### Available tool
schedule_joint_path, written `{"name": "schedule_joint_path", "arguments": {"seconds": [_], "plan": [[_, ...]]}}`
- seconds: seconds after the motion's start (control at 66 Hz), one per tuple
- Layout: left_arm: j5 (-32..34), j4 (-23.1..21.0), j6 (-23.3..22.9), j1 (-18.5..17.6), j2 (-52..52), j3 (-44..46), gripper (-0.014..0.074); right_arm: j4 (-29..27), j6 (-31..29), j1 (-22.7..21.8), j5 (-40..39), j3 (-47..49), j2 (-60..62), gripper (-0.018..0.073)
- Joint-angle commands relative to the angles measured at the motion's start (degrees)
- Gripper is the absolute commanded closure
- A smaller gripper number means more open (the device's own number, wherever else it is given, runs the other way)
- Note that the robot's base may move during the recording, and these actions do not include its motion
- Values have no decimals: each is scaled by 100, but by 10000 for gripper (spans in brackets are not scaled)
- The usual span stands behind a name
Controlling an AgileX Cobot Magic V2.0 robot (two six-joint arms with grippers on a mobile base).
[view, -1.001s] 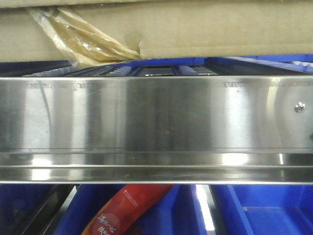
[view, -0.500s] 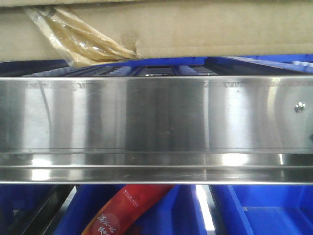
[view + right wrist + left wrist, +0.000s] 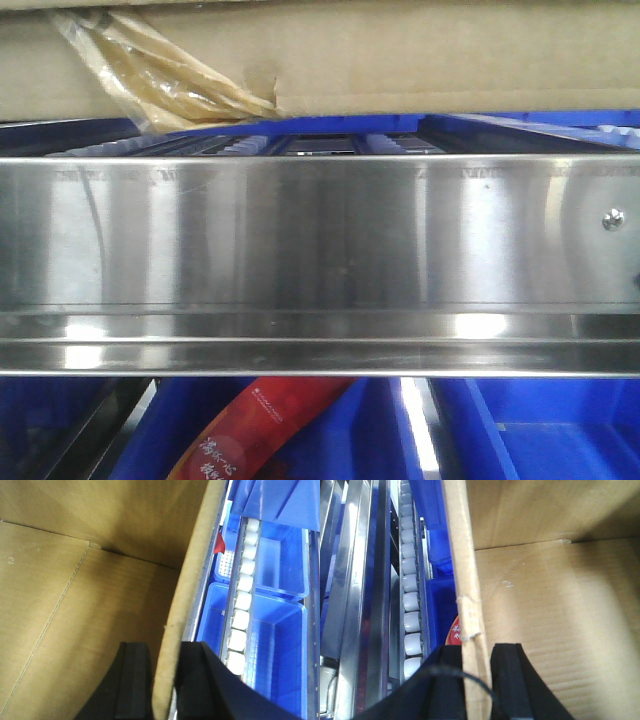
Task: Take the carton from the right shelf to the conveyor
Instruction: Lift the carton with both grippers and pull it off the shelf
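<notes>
**Both jaws clamped on carton above shelf rail**

Steel shelf rail across whole front view. Brown carton just above rail, over blue bins. Jaws of left gripper closed on carton's left wall, jaws of right gripper closed on right wall. Amber tape wad at carton's lower left. Small screw at rail's right end.

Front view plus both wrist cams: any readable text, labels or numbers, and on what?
Red packet below the shelf rail, front view: white Chinese characters along it, too blurred to read.
Same packet, upper end: small white logo line, too small to read.
Left wrist view, red sliver beside the carton wall: pale marks, unreadable.
Carton, shelf rail, blue bins: no text visible.
</notes>
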State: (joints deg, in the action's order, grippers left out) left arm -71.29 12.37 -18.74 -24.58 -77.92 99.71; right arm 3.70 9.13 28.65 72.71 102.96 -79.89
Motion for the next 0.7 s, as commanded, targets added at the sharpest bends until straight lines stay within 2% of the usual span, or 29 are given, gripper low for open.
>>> {"name": "schedule_joint_path", "arguments": {"seconds": [0.0,0.682], "plan": [[283,-114,15,-75,92,15,612,-46,-58,13,-280,19,24,627],[283,-114,15,-75,92,15,612,-46,-58,13,-296,19,24,627]]}}
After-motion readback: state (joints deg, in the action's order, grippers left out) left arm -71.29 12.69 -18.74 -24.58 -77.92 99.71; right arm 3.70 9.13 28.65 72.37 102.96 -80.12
